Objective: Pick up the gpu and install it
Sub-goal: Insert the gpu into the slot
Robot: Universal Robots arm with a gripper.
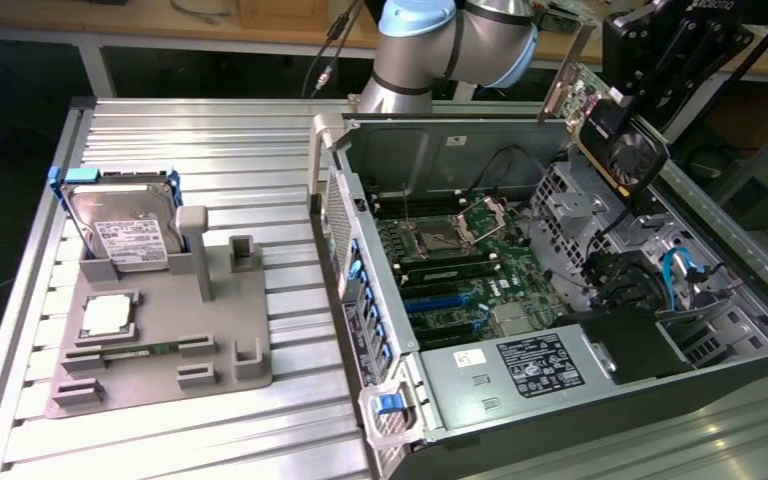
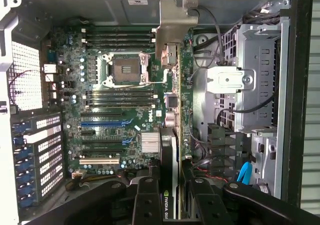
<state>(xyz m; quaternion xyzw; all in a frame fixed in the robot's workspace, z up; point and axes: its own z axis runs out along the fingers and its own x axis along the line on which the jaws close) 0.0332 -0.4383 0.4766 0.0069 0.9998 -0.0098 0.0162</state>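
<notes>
The gpu (image 1: pixel 614 135) is a dark card with a fan and a silver end bracket. It hangs tilted above the open computer case (image 1: pixel 704 385), over the drive-bay side at the exterior view's right. My gripper (image 1: pixel 640 95) is shut on its upper part. In the wrist view the gpu (image 2: pixel 172 150) appears edge-on, with a green-lettered label near my fingers (image 2: pixel 146 202). Its bracket end points toward the case's far wall. The motherboard (image 2: pixel 117 92) lies below, with its blue expansion slot (image 2: pixel 102 124) beside the card's line and apart from it.
A grey holder (image 1: pixel 231 350) sits on the ribbed table at the exterior view's left. It carries a silver hard drive in a blue frame (image 1: pixel 124 225), a processor (image 1: pixel 107 315) and a green memory stick (image 1: pixel 137 349). Inside the case are a metal drive cage (image 2: pixel 250 85), cables and a power supply (image 1: pixel 524 365).
</notes>
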